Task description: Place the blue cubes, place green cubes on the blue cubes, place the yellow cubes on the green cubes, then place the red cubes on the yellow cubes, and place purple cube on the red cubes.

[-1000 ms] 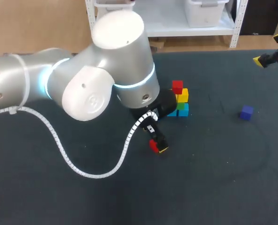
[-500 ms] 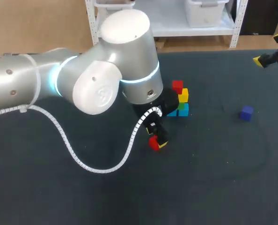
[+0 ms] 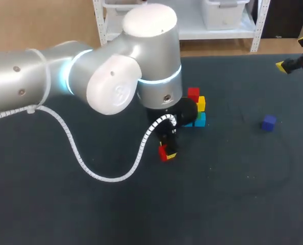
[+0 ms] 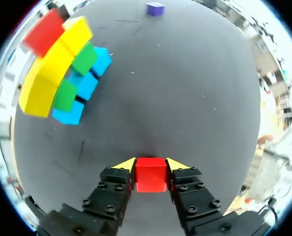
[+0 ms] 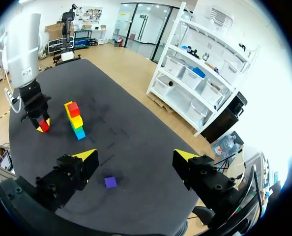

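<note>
The dark bench (image 3: 233, 199) is seen from above. The left arm (image 3: 90, 81) comes in from the left. Its left fingers (image 3: 170, 153) point down near the middle of the bench, clamped on a held red cube (image 4: 151, 178), with the yellow tips pressing two opposite faces. Near it stands a stack (image 3: 196, 108) — blue cubes (image 4: 84, 84) at the base, green cubes (image 4: 65, 94) on them, yellow cubes (image 4: 38, 93) above, and a top red cube (image 4: 45, 30) on one side. A purple cube (image 3: 268, 122) lies alone on the bench, well apart from the stack, toward the right. The right fingers (image 3: 284, 66) hang at the bench's far right corner — spread wide apart, holding nothing.
</note>
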Available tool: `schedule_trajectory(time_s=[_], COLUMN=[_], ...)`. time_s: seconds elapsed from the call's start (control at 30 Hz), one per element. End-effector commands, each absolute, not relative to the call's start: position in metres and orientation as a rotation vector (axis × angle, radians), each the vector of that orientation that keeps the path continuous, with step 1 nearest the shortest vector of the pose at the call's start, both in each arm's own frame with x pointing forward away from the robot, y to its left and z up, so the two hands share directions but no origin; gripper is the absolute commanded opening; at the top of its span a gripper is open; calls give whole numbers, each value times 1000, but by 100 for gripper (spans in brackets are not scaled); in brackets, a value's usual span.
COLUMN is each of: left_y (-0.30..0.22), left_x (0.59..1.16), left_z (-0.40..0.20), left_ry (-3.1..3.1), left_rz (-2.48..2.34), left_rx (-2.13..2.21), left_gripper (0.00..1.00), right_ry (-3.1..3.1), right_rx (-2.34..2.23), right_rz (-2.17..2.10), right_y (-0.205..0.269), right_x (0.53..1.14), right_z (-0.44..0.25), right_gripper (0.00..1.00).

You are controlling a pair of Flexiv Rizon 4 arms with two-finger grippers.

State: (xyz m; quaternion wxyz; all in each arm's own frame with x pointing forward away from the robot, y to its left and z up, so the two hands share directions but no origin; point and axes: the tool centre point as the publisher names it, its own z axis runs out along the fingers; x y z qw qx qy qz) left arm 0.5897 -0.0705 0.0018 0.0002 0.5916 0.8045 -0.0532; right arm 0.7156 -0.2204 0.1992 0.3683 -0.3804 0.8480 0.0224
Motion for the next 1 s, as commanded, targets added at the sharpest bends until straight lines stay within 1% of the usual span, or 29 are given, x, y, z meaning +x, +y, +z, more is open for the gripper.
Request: schedule_trajectory(time_s=[0.03, 0.23, 0.47, 0.7, 1.0], left_y=[-62, -37, -20, -39, -73], left_x=[586, 579, 590, 618, 668], left_z=[18, 46, 77, 88, 102], left_ry=[2471, 2374, 2352, 2332, 2353], left_rz=[-115, -54, 29, 69, -38], left_rx=[1939, 1995, 1901, 1976, 2042], left_gripper=[0, 0, 0, 0, 0], right_ry=[2164, 2164, 2164, 2164, 2164], right_rx=[-939, -939, -939, -939, -939], right_rz=[-7, -7, -7, -7, -7], right_y=[-219, -219, -219, -219, -219], right_x=[712, 712, 712, 712, 712], right_z=[198, 198, 198, 198, 198], right_gripper=[100, 100, 100, 100, 100])
